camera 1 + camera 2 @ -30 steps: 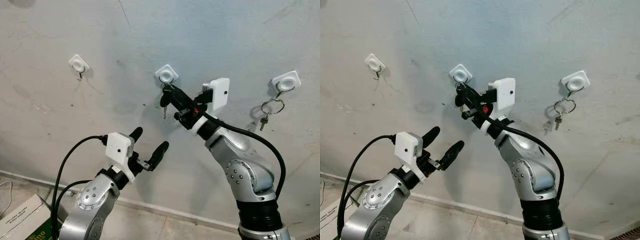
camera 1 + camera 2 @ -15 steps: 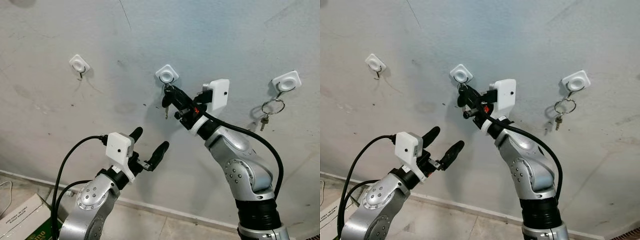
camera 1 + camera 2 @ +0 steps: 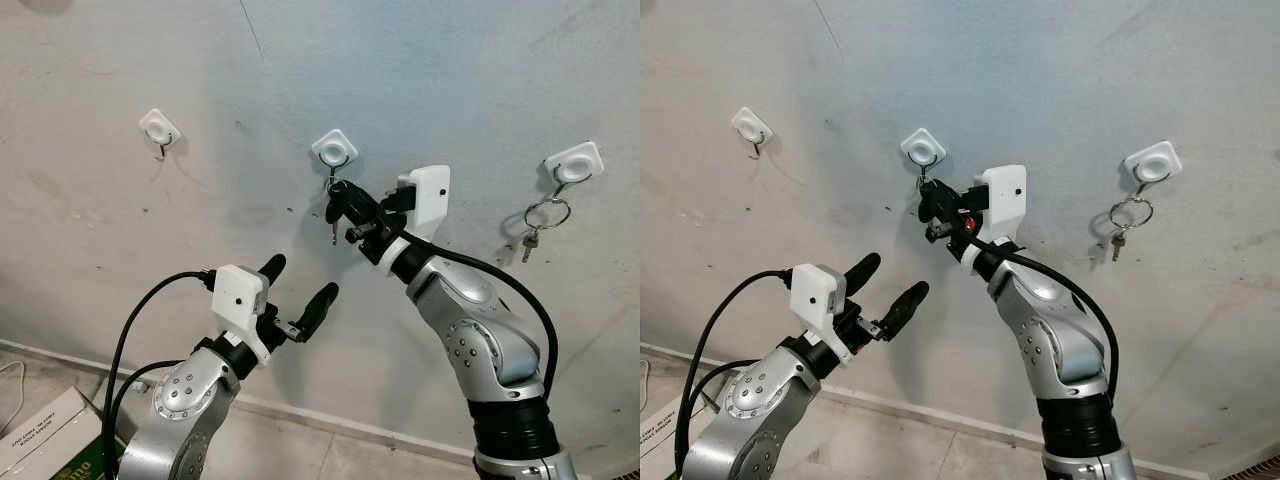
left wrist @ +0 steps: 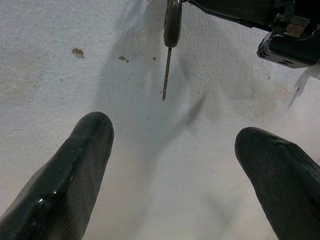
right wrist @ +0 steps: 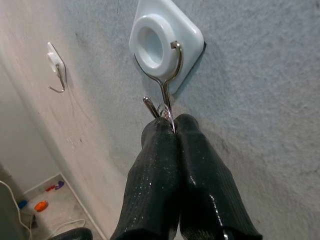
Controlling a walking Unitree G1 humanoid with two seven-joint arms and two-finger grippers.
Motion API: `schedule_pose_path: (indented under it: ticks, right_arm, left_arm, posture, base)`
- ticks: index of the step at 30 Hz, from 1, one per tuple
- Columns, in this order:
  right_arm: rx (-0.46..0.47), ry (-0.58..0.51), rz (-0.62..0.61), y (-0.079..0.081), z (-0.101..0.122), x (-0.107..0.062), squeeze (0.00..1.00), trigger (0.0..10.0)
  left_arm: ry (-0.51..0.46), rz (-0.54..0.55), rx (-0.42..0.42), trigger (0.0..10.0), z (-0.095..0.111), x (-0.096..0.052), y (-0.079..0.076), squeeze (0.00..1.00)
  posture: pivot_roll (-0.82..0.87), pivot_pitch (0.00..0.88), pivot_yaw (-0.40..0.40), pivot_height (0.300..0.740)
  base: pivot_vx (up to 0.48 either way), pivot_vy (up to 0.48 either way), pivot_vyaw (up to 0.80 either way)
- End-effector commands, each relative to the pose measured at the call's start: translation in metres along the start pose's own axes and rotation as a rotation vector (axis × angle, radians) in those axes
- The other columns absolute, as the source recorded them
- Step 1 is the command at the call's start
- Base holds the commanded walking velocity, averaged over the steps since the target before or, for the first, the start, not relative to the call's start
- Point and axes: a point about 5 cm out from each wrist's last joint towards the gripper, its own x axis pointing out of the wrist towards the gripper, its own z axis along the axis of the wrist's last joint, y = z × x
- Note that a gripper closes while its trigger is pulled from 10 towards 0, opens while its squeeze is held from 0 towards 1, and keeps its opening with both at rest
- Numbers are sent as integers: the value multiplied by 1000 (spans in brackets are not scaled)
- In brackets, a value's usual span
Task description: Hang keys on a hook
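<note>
The middle white wall hook (image 3: 334,149) has a metal wire hook (image 5: 167,82). My right gripper (image 3: 340,196) is raised just below it and shut on the key ring (image 5: 165,112), which sits at the hook's lower bend. A dark-headed key (image 3: 331,213) dangles from the ring beside the fingertips, and its blade (image 4: 165,75) points down. My left gripper (image 3: 300,283) is held open lower and to the left, a little off the wall, with nothing between its fingers (image 4: 75,170).
An empty white hook (image 3: 158,128) is on the wall to the left. The right hook (image 3: 572,160) carries a key ring with keys (image 3: 542,217). A cardboard box (image 3: 45,440) lies on the floor at lower left, near the baseboard.
My right gripper has dropped slightly and drawn back a little from the wall, and the key hangs a bit lower under the middle hook. The left arm has not moved.
</note>
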Motion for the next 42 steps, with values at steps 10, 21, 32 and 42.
schedule_pose_path:
  ticks: [10, 21, 32, 42]
  right_arm:
    - [49, 102, -68, -9, -24, -6, 0, 10000]
    - [63, 134, -87, -12, -33, -10, 0, 10000]
    - [56, 142, -103, -16, -37, -12, 1000, 10000]
    - [-12, 141, -163, -28, -39, -15, 1000, 10000]
  left_arm:
    - [-26, -28, 9, 10000, 6, 5, -3, 0]
    - [-26, -29, 10, 10000, 5, 5, -4, 0]
    - [-60, -32, 16, 10000, 10, 8, -4, 0]
    - [-61, -19, 31, 10000, 9, 6, -2, 0]
  posture:
    - [-64, 0, 61, 740]
    - [-68, 0, 59, 740]
    - [-70, 0, 58, 740]
    - [-68, 0, 53, 740]
  base:
    - [0, 0, 0]
    - [0, 0, 0]
    - [0, 0, 0]
    - [0, 0, 0]
